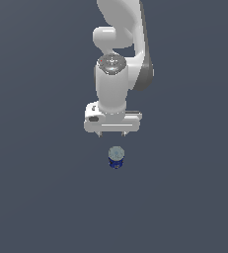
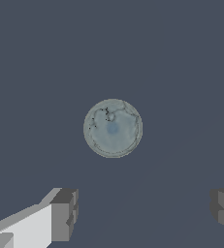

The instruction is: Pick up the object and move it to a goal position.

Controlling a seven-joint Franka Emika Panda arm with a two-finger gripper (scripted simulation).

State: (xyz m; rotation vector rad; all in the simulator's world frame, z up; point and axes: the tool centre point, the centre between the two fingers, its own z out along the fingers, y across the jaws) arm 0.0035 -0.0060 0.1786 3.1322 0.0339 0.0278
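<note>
The object (image 1: 116, 158) is a small dark blue can with a pale grey round top, standing upright on the flat grey floor in the exterior view. The wrist view looks straight down on its round top (image 2: 113, 128). My white gripper (image 1: 112, 134) hangs above the can and a little behind it, not touching it. Its two fingers are spread wide apart and hold nothing. In the wrist view the gripper (image 2: 143, 213) shows one fingertip (image 2: 64, 214) and the other at the frame edge, with the can apart from both.
Only the plain dark grey floor (image 1: 41, 197) surrounds the can. The white arm (image 1: 116, 74) rises behind the gripper toward the top of the exterior view.
</note>
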